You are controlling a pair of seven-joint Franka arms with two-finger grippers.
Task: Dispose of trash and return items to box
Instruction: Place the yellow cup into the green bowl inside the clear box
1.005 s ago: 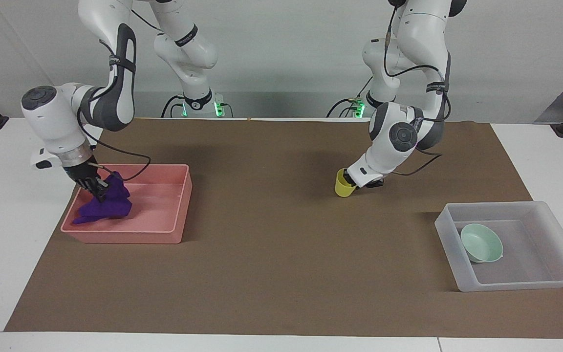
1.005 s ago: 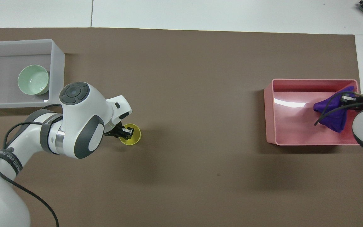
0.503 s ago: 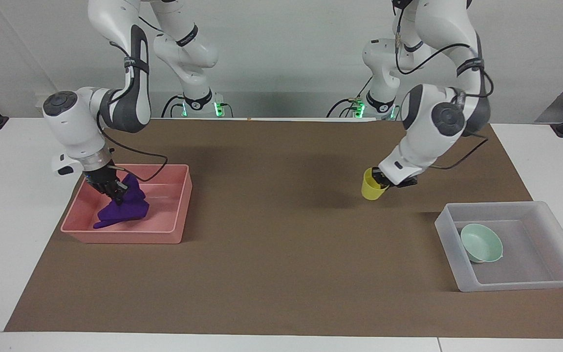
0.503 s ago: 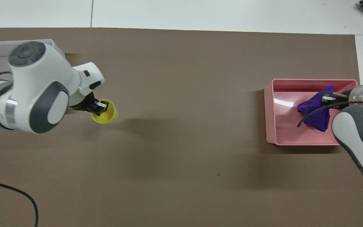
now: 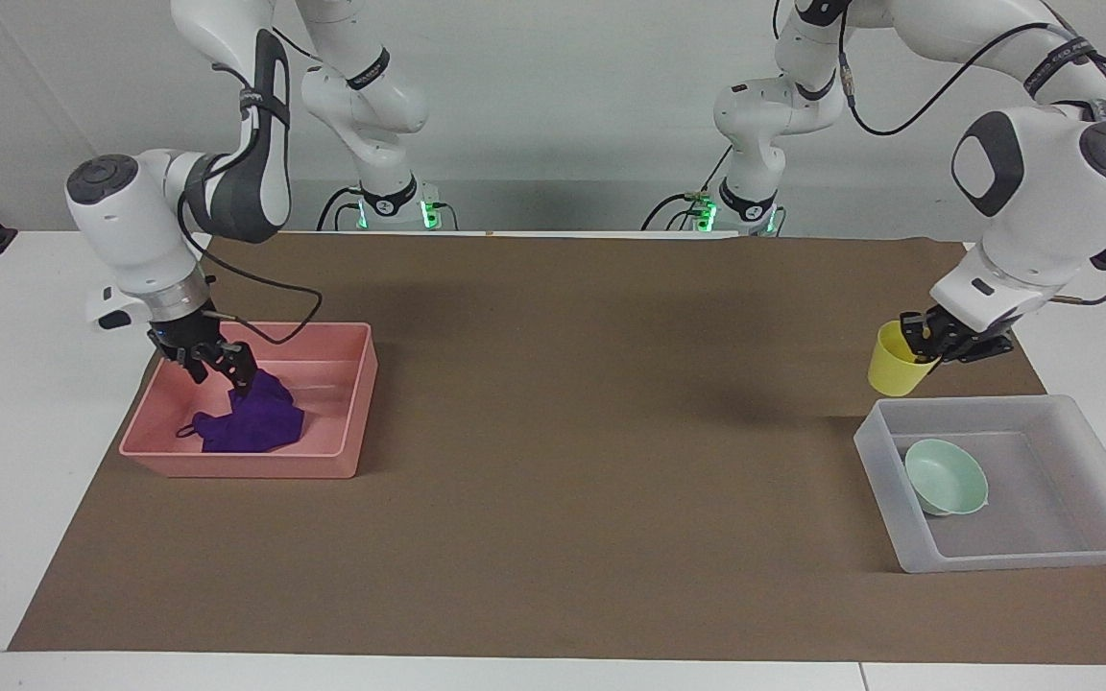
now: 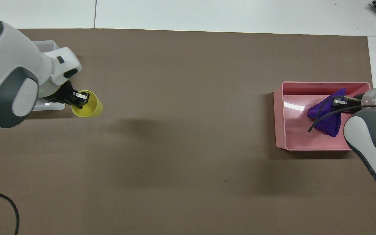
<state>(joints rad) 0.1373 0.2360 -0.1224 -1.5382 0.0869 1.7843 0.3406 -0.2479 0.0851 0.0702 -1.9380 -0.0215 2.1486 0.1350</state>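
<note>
The purple cloth (image 5: 251, 422) lies loose on the floor of the pink tub (image 5: 255, 467). My right gripper (image 5: 219, 368) hangs just above it, open and empty; it also shows in the overhead view (image 6: 338, 102) over the cloth (image 6: 326, 118). My left gripper (image 5: 927, 345) is shut on the rim of the yellow cup (image 5: 894, 367) and holds it in the air over the mat, beside a corner of the translucent box (image 5: 884, 470). The mint-green bowl (image 5: 945, 477) sits in the box. In the overhead view the left arm hides most of the box (image 6: 49, 45) and the bowl; the cup (image 6: 90, 109) shows.
A brown mat (image 5: 553, 432) covers the middle of the white table. The pink tub (image 6: 281, 117) stands at the right arm's end, the box at the left arm's end. A black cable (image 6: 2, 199) lies near the left arm's base.
My left gripper has carried the yellow cup up and across to beside the box. My right gripper has opened and let go of the purple cloth, which has dropped into the pink tub.
</note>
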